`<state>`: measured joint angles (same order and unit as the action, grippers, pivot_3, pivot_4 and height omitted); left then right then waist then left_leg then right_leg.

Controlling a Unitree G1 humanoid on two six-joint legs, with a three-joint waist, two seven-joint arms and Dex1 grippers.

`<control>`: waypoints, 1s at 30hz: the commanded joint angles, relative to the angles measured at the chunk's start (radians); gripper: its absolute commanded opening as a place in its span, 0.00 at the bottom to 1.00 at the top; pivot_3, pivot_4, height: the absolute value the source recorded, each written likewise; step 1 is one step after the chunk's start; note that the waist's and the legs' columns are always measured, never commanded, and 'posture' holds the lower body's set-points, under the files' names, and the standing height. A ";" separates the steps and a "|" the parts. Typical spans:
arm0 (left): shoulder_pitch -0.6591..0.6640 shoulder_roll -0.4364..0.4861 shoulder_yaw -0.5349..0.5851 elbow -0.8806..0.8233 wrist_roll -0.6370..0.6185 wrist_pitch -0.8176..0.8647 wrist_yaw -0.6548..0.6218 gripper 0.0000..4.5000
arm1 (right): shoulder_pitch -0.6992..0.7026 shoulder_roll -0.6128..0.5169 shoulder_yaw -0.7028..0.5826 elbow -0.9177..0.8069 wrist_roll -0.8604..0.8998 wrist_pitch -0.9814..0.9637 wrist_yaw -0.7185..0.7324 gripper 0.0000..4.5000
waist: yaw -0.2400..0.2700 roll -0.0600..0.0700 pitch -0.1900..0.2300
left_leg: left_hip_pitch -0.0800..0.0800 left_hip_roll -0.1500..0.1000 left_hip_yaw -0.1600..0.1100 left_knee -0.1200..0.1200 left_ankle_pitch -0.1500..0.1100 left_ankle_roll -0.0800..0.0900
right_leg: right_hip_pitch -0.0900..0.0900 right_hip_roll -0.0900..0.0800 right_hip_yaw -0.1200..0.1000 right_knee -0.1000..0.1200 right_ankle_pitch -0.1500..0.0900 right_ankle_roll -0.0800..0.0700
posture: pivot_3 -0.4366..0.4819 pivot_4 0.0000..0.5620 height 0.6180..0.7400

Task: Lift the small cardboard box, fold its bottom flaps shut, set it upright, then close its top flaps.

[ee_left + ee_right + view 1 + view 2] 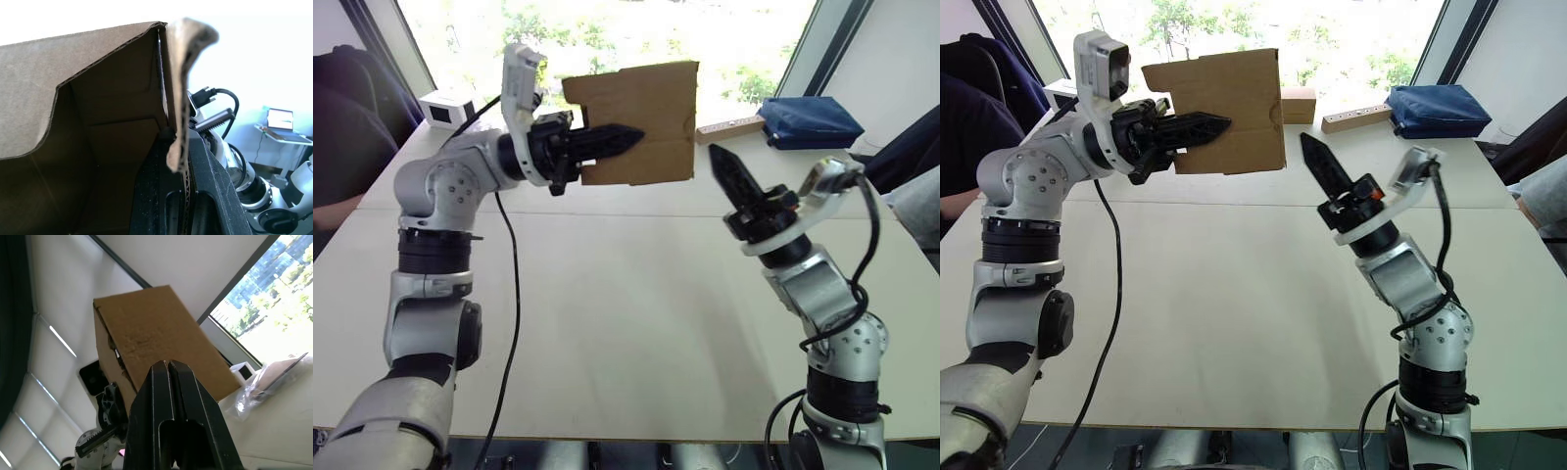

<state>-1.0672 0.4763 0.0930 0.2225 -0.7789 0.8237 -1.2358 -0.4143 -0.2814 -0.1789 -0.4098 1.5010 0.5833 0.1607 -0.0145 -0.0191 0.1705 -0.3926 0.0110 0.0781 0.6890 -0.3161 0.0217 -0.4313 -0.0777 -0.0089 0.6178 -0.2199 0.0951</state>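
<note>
The small cardboard box (646, 117) hangs in the air above the far side of the table. My left gripper (628, 138) is shut on it, one black finger lying across its outer wall. In the left wrist view a cardboard wall (175, 98) runs between my fingers (210, 186), and the box's open end faces the camera with a flap (44, 98) spread outward. I cannot tell whether that open end holds the top flaps or the bottom flaps. My right gripper (718, 157) is shut and empty. It points up just right of the box and stands apart from it.
On the pale table (636, 294), along the window side, stand a white box with a dark window (445, 108), a smooth brown cube (1298, 103), a wooden block (729, 127) and a blue bag (808, 119). A person's dark sleeve (342, 127) is at the far left.
</note>
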 commanded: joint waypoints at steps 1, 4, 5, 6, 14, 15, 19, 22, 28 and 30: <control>-0.012 0.006 0.000 -0.046 -0.018 0.005 -0.013 0.00 | -0.032 -0.010 0.022 -0.030 -0.015 0.020 0.031 0.01 | 0.001 0.000 0.000 | 0.000 0.000 0.000 0.000 0.000 0.000 | 0.000 0.000 0.000 0.000 0.000 0.000 | 0.48 0.27 1.00; 0.001 0.015 -0.020 -0.067 -0.007 0.002 -0.032 0.00 | -0.031 -0.021 0.043 -0.038 -0.021 0.045 0.052 0.01 | 0.000 0.000 0.000 | 0.000 0.000 0.000 0.000 0.000 0.000 | 0.000 0.000 0.000 0.000 0.000 0.000 | 0.48 0.27 1.00; 0.004 0.018 -0.026 -0.074 -0.005 0.002 -0.038 0.00 | -0.030 -0.023 0.048 -0.041 -0.019 0.054 0.059 0.01 | 0.000 0.000 0.000 | 0.000 0.000 0.000 0.000 0.000 0.000 | 0.000 0.000 0.000 0.000 0.000 0.000 | 0.48 0.27 1.00; 0.007 0.019 -0.028 -0.078 -0.004 0.004 -0.042 0.00 | -0.029 -0.024 0.051 -0.043 -0.017 0.059 0.063 0.01 | 0.000 0.000 0.000 | 0.000 0.000 0.000 0.000 0.000 0.000 | 0.000 0.000 0.000 0.000 0.000 0.000 | 0.48 0.27 1.00; 0.019 0.037 -0.082 -0.101 0.051 -0.021 -0.055 0.00 | 0.036 -0.042 0.042 -0.037 -0.049 0.077 0.087 0.01 | 0.002 0.000 0.000 | 0.000 0.000 0.000 0.000 0.000 0.000 | 0.000 0.000 0.000 0.000 0.000 0.000 | 0.48 0.27 1.00; 0.017 0.043 -0.089 -0.101 0.061 -0.023 -0.056 0.00 | 0.053 -0.047 0.037 -0.036 -0.064 0.075 0.094 0.01 | 0.002 0.000 0.000 | 0.000 0.000 0.000 0.000 0.000 0.000 | 0.000 0.000 0.000 0.000 0.000 0.000 | 0.48 0.27 1.00; -0.015 0.109 -0.153 -0.121 0.145 -0.064 -0.091 0.00 | 0.157 -0.133 -0.056 -0.059 -0.071 0.084 0.119 0.01 | 0.003 0.000 0.000 | 0.000 -0.001 0.000 0.000 0.000 0.000 | 0.000 0.000 0.000 0.000 0.000 0.000 | 0.48 0.27 1.00; -0.057 0.181 -0.264 -0.121 0.301 -0.173 -0.122 0.00 | 0.237 -0.248 -0.119 -0.080 -0.095 0.111 0.164 0.01 | 0.004 0.000 0.000 | -0.001 -0.001 0.000 0.000 0.000 0.000 | 0.000 0.000 0.000 -0.001 0.000 0.000 | 0.48 0.27 1.00; -0.242 0.321 -0.552 -0.050 0.601 -0.333 -0.337 0.00 | 0.336 -0.514 -0.120 -0.096 -0.341 0.137 0.316 0.01 | 0.004 0.000 0.000 | 0.000 -0.002 0.001 -0.001 0.000 0.001 | 0.001 0.000 0.001 -0.004 -0.002 -0.004 | 0.48 0.27 1.00; -0.321 0.352 -0.670 -0.065 0.632 -0.331 -0.375 0.00 | 0.361 -0.613 -0.089 -0.126 -0.446 0.139 0.378 0.01 | 0.005 0.000 0.000 | -0.001 -0.002 0.001 -0.001 0.000 0.001 | 0.000 0.000 0.001 -0.004 -0.002 -0.004 | 0.48 0.27 1.00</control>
<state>-1.3271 0.8065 -0.5247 0.1802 -0.1880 0.5110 -1.5686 -0.0573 -0.8546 -0.2739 -0.4825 1.1316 0.7281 0.4836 -0.0097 -0.0191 0.1709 -0.3944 0.0093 0.0795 0.6880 -0.3167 0.0227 -0.4323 -0.0774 -0.0077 0.6138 -0.2227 0.0912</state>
